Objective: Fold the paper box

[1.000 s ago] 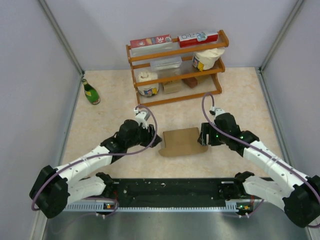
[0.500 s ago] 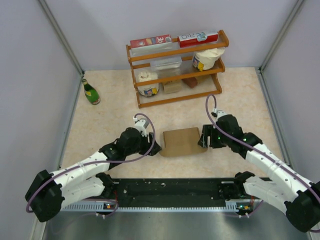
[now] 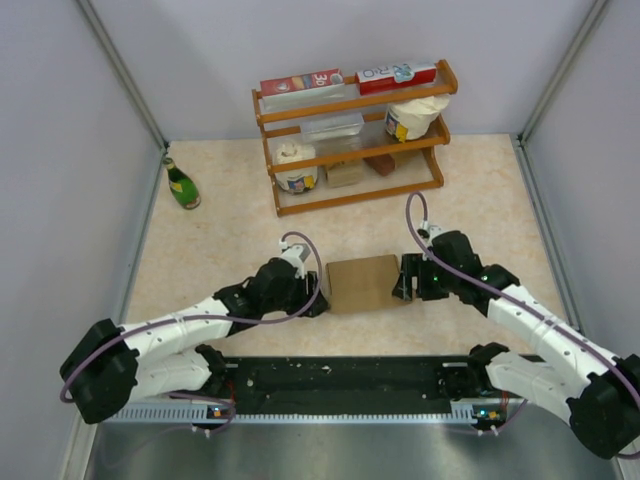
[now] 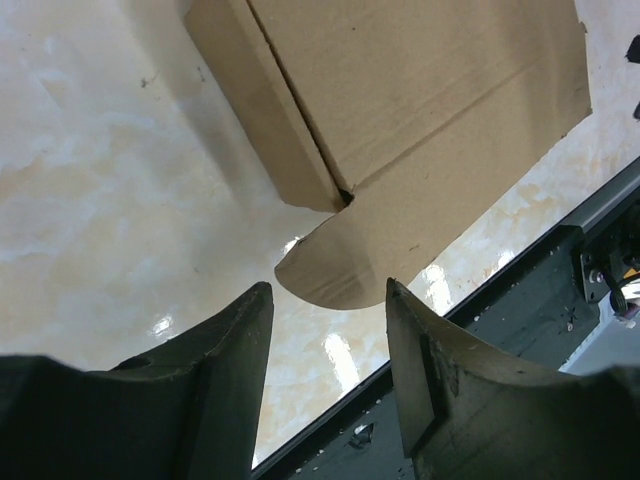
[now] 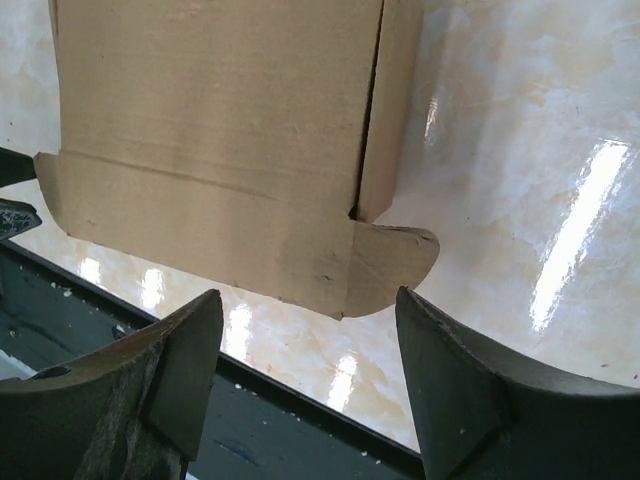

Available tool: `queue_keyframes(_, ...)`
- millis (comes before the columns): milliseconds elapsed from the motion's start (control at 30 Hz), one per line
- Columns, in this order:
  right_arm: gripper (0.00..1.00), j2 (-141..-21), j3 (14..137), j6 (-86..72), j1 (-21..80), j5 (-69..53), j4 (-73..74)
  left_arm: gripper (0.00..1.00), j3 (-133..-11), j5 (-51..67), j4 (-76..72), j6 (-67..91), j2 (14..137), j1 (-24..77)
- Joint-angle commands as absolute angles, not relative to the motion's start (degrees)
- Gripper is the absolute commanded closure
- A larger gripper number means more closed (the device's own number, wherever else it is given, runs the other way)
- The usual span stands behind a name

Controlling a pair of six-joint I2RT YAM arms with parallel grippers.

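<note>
Two arms flank a flat, plain brown cardboard paper box (image 3: 365, 283) on the beige marbled tabletop (image 3: 220, 230).
The box lies between the arms, toward the table's near side, well in front of the orange wooden rack (image 3: 350, 104). The left gripper (image 4: 327, 295) sits low at the box's near-left corner, its dark fingers (image 4: 235, 350) spread with nothing between them and a rounded cardboard flap (image 4: 340, 270) just ahead. The right gripper (image 5: 308, 300) is by the right edge, jaws wide apart, pinching nothing.
</note>
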State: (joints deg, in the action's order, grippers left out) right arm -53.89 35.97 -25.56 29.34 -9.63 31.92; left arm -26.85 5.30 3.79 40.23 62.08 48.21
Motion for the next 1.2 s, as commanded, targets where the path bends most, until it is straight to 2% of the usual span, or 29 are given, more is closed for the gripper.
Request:
queue_keyframes(0,0.31,-54.93,35.68,-25.23,29.18,-10.72,29.09,0.47,-30.32,5.71,0.53,40.87,63.37,48.95)
queue_keyframes(333,0.31,-56.07,35.16,-24.52,29.18,-10.11,28.30,0.47,-32.69,3.16,4.13,39.90,63.81,50.36)
queue_keyframes(833,0.31,-57.57,33.40,-24.52,29.27,-13.88,24.26,0.47,-34.89,6.15,-1.67,40.43,72.59,52.12)
queue_keyframes(1167,0.31,-57.48,31.99,-26.01,29.18,-16.96,21.62,0.48,-35.86,5.98,-2.29,40.69,73.92,53.35)
